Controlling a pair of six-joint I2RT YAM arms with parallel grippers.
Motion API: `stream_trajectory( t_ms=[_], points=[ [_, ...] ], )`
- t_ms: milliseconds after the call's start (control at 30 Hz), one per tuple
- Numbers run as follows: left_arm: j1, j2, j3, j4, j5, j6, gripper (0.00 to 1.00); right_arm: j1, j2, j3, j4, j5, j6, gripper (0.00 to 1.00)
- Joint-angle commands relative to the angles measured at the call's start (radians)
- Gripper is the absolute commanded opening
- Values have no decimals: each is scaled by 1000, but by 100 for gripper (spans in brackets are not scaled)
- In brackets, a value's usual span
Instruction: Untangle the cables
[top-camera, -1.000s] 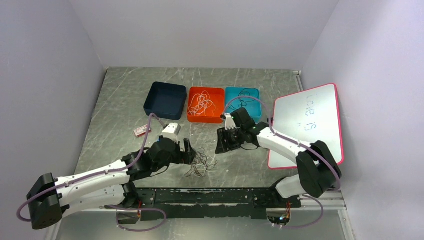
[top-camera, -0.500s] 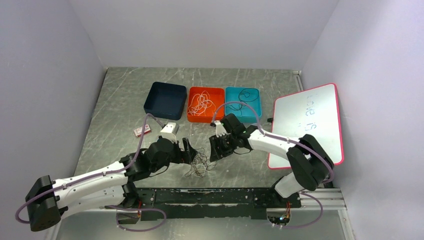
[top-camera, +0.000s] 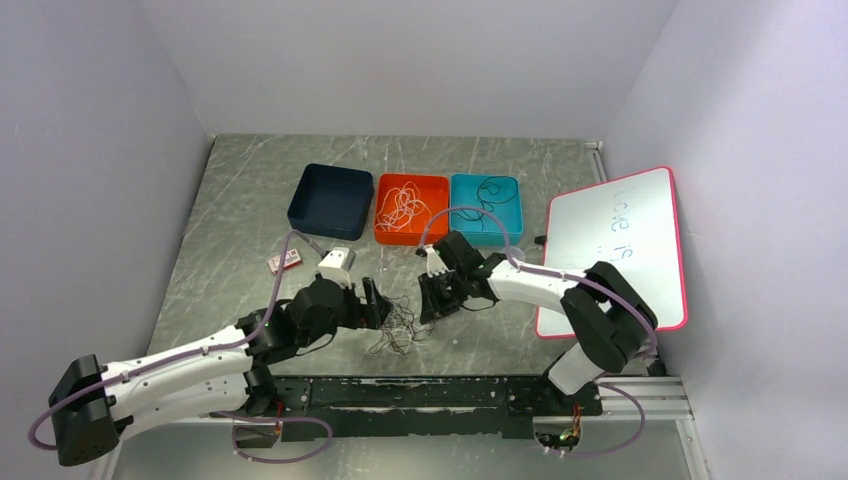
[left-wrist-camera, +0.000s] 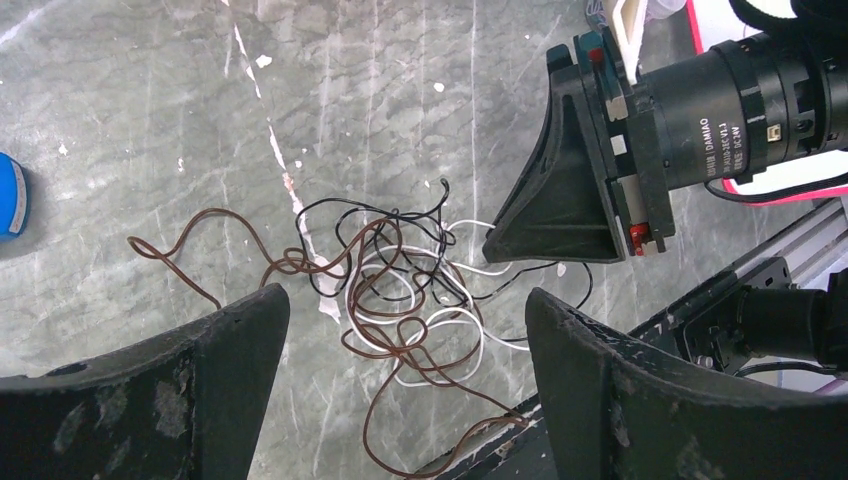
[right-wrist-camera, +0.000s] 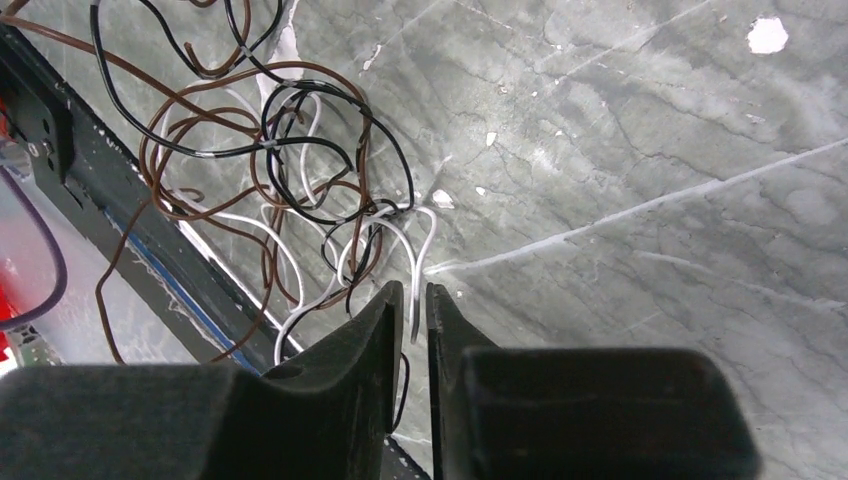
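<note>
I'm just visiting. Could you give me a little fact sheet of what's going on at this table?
Loose pile: tangle of cables, brown, black and white, on the table between the arms
Left gripper: open, facing the tangle
Right gripper: fingers almost together, white cable between them
Trays: orange tray holds white cables; teal tray holds a dark cable

Left claw (left-wrist-camera: 405, 305) spread wide, hovering low; right claw (right-wrist-camera: 419, 300) angled down, apparently nearly closed.
</note>
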Motion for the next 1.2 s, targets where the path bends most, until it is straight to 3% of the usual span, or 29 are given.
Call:
stream_trajectory(
  t_ms=[0, 267, 767, 1167],
  points=[
    [4, -22, -10, 12, 2, -8, 92, 14, -13, 33, 9, 31, 5, 15],
    [4, -68, -16, 42, 9, 33, 93, 24, -192, 120, -69, 132, -10, 0],
    [4, -248, 14, 288, 97, 351, 94, 29, -358, 331, -118, 54, 79, 0],
    [4, -95, 98, 385, 102, 521, 96, 32, -356, 460, -122, -34, 138, 0]
  ],
)
